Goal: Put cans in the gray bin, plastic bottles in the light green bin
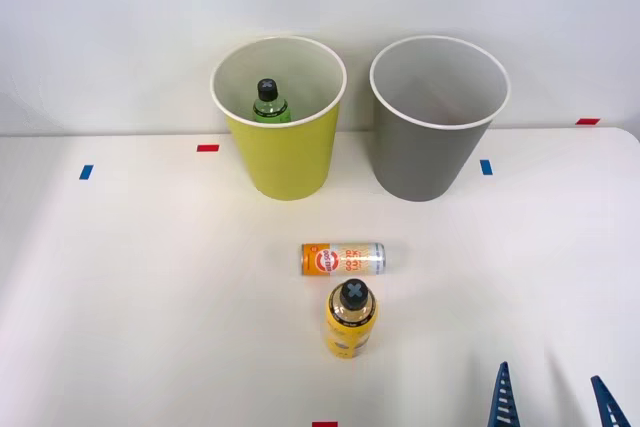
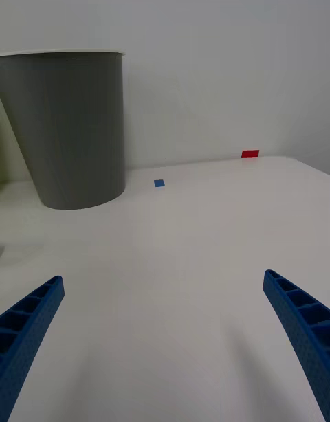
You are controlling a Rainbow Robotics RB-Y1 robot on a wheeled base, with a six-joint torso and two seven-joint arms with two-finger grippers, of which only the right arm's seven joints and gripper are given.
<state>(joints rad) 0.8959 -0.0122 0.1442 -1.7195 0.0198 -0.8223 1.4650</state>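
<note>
Lying left of right gripper (image 1: 552, 402): orange can (image 1: 343, 259).

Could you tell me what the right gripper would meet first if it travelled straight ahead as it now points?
Probably the white wall behind the table: the open right gripper points across bare white table, passing beside the round gray bin, though depth is unclear.

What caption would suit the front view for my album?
Green bottle already in the light green bin; orange can and yellow bottle await the open right gripper.

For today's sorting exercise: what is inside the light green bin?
A green bottle with a black cap stands inside the light green bin, against its white inner wall. The bin's front wall hides the bottle's lower part and the bin floor, so anything lower down cannot be seen.
</note>
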